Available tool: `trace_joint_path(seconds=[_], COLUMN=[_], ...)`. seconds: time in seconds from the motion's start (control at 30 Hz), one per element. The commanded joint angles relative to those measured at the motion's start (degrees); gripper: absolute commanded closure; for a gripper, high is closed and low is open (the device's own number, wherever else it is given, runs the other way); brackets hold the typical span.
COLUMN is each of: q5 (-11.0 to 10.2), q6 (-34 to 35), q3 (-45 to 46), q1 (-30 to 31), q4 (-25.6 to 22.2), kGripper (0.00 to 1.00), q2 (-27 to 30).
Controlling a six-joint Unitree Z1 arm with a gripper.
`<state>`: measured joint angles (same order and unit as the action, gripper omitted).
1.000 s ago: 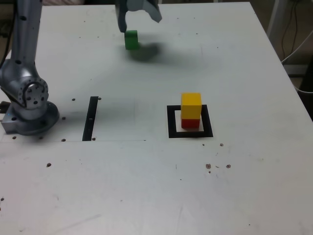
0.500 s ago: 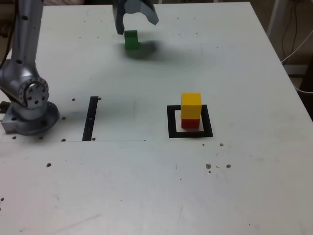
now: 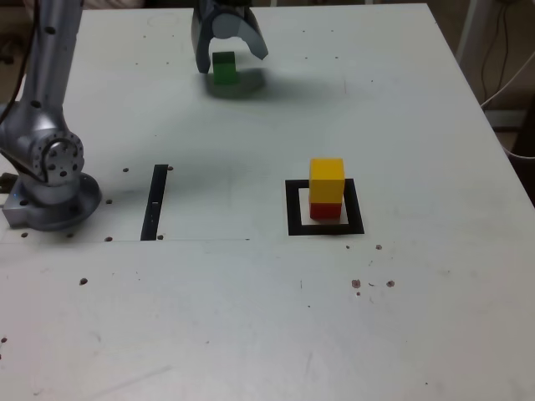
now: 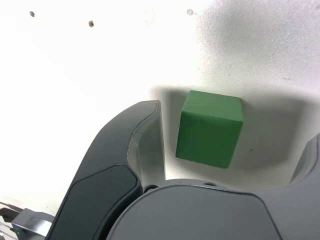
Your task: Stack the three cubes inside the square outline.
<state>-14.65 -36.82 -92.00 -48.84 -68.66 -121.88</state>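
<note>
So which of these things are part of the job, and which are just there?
Part of the job:
- green cube
- yellow cube
- red cube
- square outline
- end effector

Just there:
- black strip
- cables

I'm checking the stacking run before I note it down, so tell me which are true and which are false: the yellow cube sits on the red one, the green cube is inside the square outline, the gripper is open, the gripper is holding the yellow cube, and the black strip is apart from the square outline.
Yellow cube on the red cube: true.
Green cube inside the square outline: false; it stands on the white table, outside it.
Gripper open: true.
Gripper holding the yellow cube: false; it is over by the green cube.
Black strip apart from the outline: true.
</note>
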Motion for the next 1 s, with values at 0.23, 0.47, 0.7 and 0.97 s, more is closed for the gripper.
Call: trace_joint_path(seconds=[0.23, 0.47, 0.7, 0.97], q5=[0.2, 0.3, 0.4, 2.0], q6=[-0.1, -0.1, 0.0, 0.0], q3=[-1.1, -1.3, -1.5, -1.3], q1=[0.3, 0.7, 0.8, 0.3], q4=[-0.6, -0.9, -0.4, 0.1], kGripper=[0.17, 0.21, 0.39, 0.44], q2=[-1.2, -2.0, -2.1, -2.2])
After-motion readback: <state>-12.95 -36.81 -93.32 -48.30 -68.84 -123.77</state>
